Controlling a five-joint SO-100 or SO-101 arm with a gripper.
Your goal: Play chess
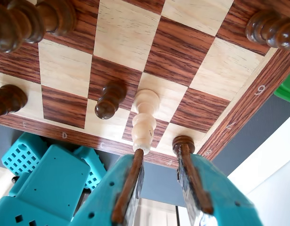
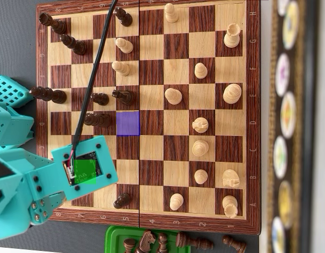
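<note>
One chessboard [image 2: 152,137] fills the overhead view, dark pieces mostly toward its left edge, light ones toward its right, with a blue-marked square [image 2: 127,123] near the board's middle. Off the board's lower edge, a green tray [image 2: 116,237] holds captured dark pieces. Teal gripper [image 1: 159,149] hangs over the board's lower-left corner, jaws spread, nothing between them. In the wrist view, a light bishop [image 1: 144,120] stands just ahead of the fingertips near the board's border, and a dark pawn [image 1: 109,99] stands just beside it. Risk, as I judge it: closing off-centre tips the light bishop, or the finger knocks the dark neighbour.
</note>
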